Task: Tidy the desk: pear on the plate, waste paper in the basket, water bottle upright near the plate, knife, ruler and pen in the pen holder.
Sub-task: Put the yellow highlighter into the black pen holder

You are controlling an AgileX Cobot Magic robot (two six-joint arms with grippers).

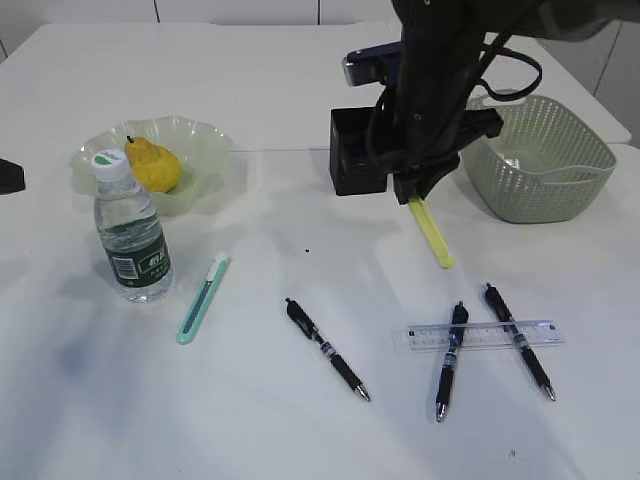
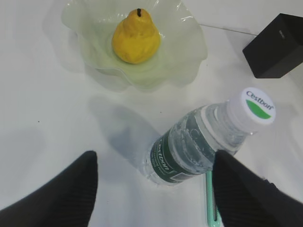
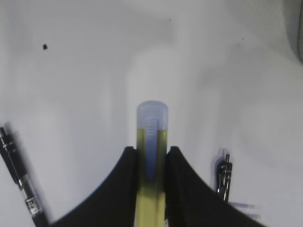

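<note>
My right gripper (image 1: pixel 420 190) (image 3: pixel 151 151) is shut on a yellow utility knife (image 1: pixel 432 232) (image 3: pixel 151 137). The knife hangs slanted above the desk (image 1: pixel 300 420), just in front of the black pen holder (image 1: pixel 350 155), which my arm partly hides. A teal knife (image 1: pixel 203 298) (image 2: pixel 211 198) lies beside the upright water bottle (image 1: pixel 130 232) (image 2: pixel 199 142). The pear (image 1: pixel 155 165) (image 2: pixel 135 39) sits on the plate (image 1: pixel 200 135) (image 2: pixel 184 61). My left gripper (image 2: pixel 155 158) is open to the left of the bottle. Three pens (image 1: pixel 327 349) (image 1: pixel 449 362) (image 1: pixel 518 341) lie at the front, two across the ruler (image 1: pixel 420 338). The waste paper is in the basket.
The grey-green basket (image 1: pixel 575 160) stands at the right, behind the held knife. In the right wrist view a pen (image 3: pixel 21 182) lies at the left edge and another pen's clip (image 3: pixel 225 175) at the right.
</note>
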